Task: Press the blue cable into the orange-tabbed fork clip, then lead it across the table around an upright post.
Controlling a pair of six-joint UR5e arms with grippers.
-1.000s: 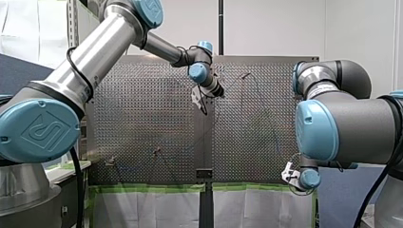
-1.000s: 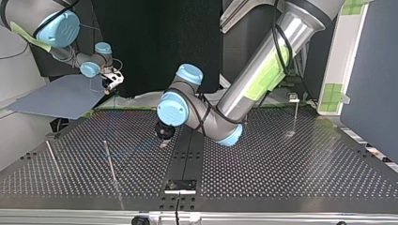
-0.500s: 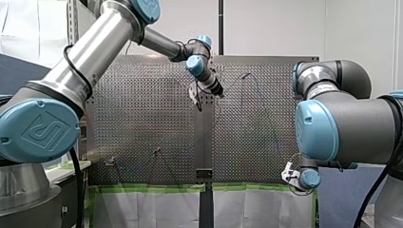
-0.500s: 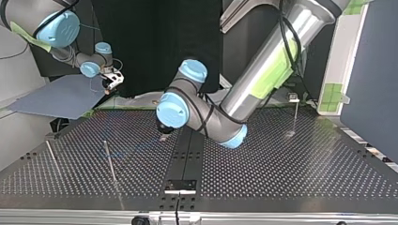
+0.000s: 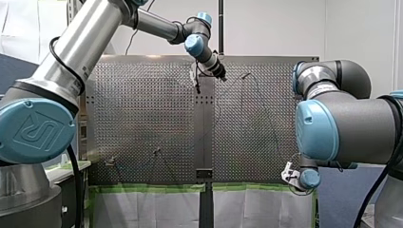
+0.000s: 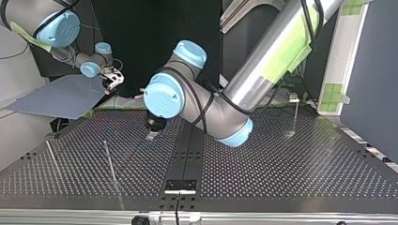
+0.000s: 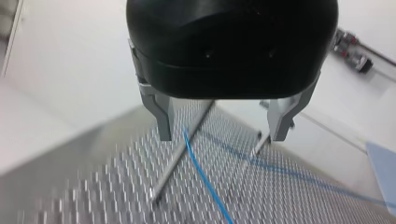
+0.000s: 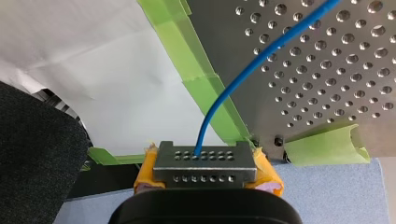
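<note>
Two grippers to log, front view, left to right. You find the left gripper (image 7: 222, 136) over the far part of the table (image 5: 142, 118), its metal fingers (image 7: 163, 119) spread wide and gripping nothing. The cable (image 7: 201, 170) passes through the gap, close to one finger; contact unclear. A post (image 7: 180, 156) stands just ahead of the gap. Just off the table's near right corner you find the right gripper (image 8: 205, 161), yellow pads (image 8: 266, 175) clamped on a holed metal block, from which the cable runs out over the table.
</note>
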